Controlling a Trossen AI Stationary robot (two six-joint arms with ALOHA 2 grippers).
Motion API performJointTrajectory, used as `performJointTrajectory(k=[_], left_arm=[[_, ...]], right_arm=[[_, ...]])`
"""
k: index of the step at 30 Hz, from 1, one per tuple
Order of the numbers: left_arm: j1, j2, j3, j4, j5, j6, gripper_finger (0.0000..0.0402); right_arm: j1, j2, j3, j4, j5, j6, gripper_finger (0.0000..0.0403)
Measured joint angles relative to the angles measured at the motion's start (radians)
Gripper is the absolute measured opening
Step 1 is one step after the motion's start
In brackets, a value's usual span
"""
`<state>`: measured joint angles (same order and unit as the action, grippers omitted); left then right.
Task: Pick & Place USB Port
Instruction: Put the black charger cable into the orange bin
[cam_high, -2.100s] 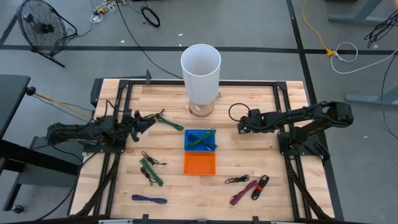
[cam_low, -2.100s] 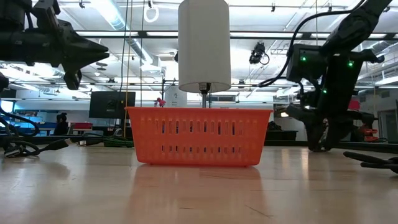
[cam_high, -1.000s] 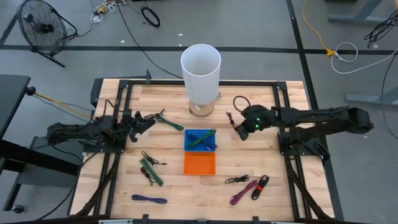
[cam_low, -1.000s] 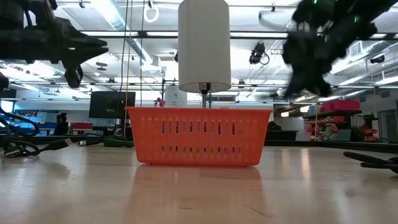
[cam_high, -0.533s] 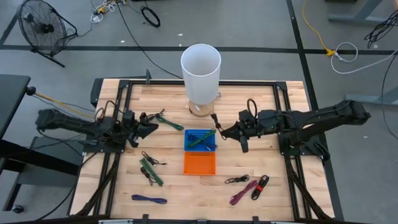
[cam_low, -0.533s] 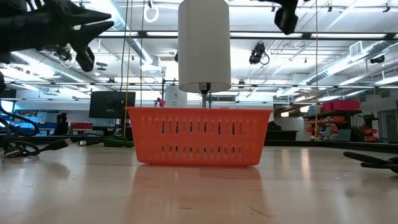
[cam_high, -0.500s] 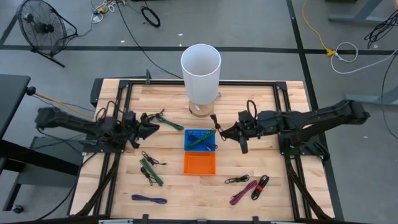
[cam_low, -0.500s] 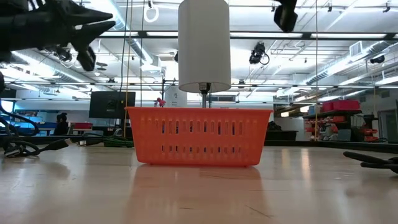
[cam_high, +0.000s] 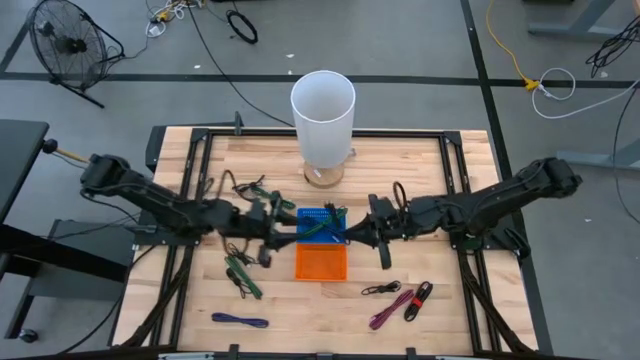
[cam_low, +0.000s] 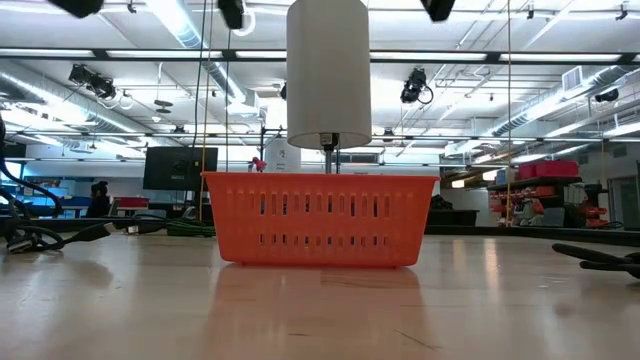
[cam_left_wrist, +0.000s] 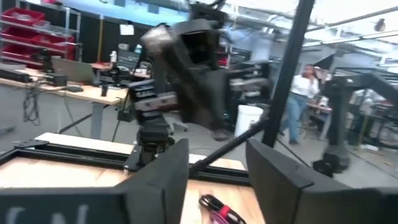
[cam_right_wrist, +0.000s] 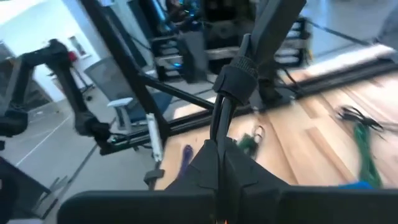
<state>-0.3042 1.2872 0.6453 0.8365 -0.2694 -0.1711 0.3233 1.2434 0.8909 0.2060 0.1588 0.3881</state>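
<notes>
My right gripper hangs at the right edge of the blue basket, shut on a black cable whose end sticks out ahead of it. From the left, my left gripper reaches the basket's left side with its fingers open; a thin dark cord crosses the gap between them, and green and black cable lies around it. A green cable lies in the blue basket. The orange basket stands just in front of it. My left gripper is open; whether the dark cord in its gap touches a finger I cannot tell. My right gripper pinches the black cable's thin cord between its two shut fingers, just below the thick moulded sleeve. The fingers point toward the table's left. The cable is lifted clear, with its thick end sticking out ahead of the fingers.
A tall white cylinder stands at the far middle. Loose cables lie on the wood: green, purple, black, red and magenta. Black frame rails edge the table.
My left gripper has swung from the table's left side toward its right, up to the blue basket. My right gripper has gone toward the table's left and near edge with the black cable, reaching the basket's right edge.
</notes>
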Motion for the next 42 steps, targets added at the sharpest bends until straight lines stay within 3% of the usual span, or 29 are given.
performJointTrajectory(k=[8, 14, 19, 23, 28, 36, 42], left_arm=[[0.0, 0.159, 0.189, 0.003, -0.004, 0.0, 0.0228], [-0.004, 0.295, 0.338, -0.004, 0.015, 0.001, 0.0233], [0.004, 0.362, 0.404, -0.013, -0.039, 0.0, 0.0231], [0.005, 0.377, 0.415, -0.015, -0.042, 0.0, 0.018], [-0.012, 0.373, 0.415, -0.024, -0.046, 0.018, 0.0034], [-0.044, 0.365, 0.416, -0.082, -0.102, 0.021, 0.0032], [-0.082, 0.282, 0.416, -0.312, -0.175, -0.012, 0.0032]], right_arm=[[0.088, 0.001, 0.0, -0.004, 0.113, -0.061, 0.0], [0.108, 0.001, 0.0, 0.008, 0.147, -0.087, 0.0], [0.132, 0.001, 0.0, 0.007, 0.148, -0.086, 0.0], [0.147, 0.001, 0.0, -0.027, 0.156, -0.083, 0.0], [0.158, 0.001, 0.0, -0.078, 0.204, -0.057, 0.0005], [0.159, 0.0, 0.0, -0.08, 0.161, -0.055, 0.0052], [0.159, 0.001, 0.0, -0.19, 0.158, 0.019, 0.0095]])
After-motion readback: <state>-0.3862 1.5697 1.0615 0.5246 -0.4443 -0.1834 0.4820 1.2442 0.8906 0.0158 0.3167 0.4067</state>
